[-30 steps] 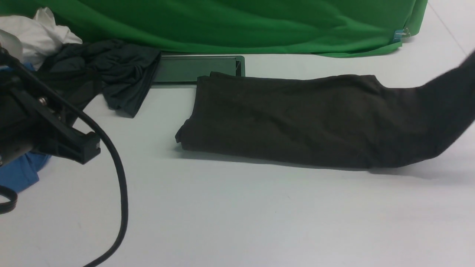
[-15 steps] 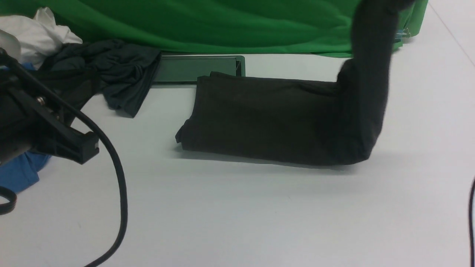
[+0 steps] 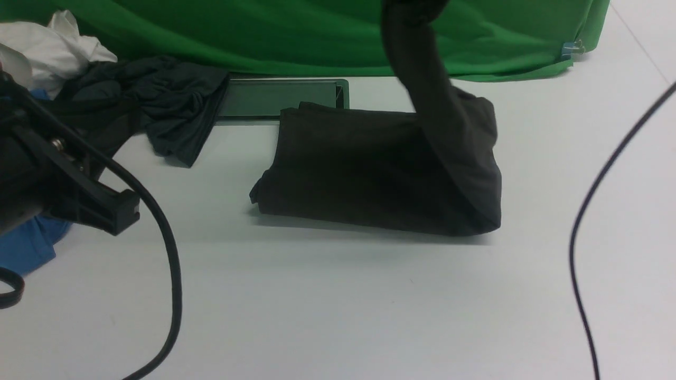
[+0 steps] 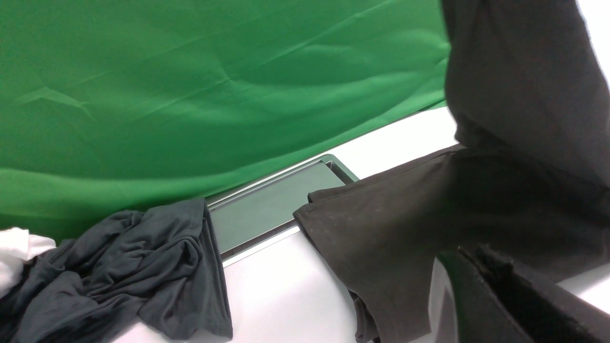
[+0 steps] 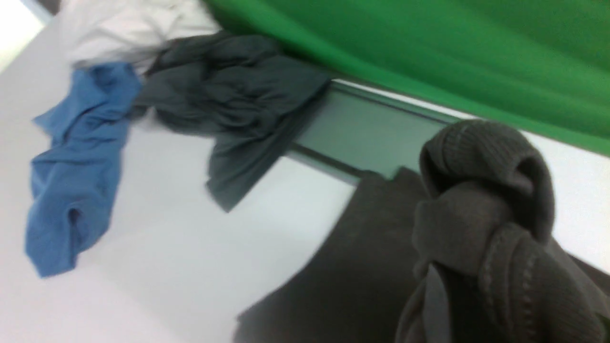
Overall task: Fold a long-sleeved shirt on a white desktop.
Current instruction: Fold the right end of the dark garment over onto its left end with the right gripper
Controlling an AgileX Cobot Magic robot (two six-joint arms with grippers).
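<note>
R fingers, unseen, presumably clamp long-sleeved shirt (image 3: 369, 169) ribbed hem (image 5: 481, 200), raised for folding leftward; L gripper (image 3: 124, 211) shut, idle.

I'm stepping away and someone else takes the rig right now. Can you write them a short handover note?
Right claw: out of the front view, shut on the long-sleeved shirt; its ribbed end is bunched right at the wrist camera and lifted over the body.
Left claw: shut, holding nothing, off to the left.
Shirt lies on the white desktop, in front of the green backdrop; the grey garment is apart from it.
Done: shirt narrowed into a band.
Left: lay the raised end down, release, tidy.
</note>
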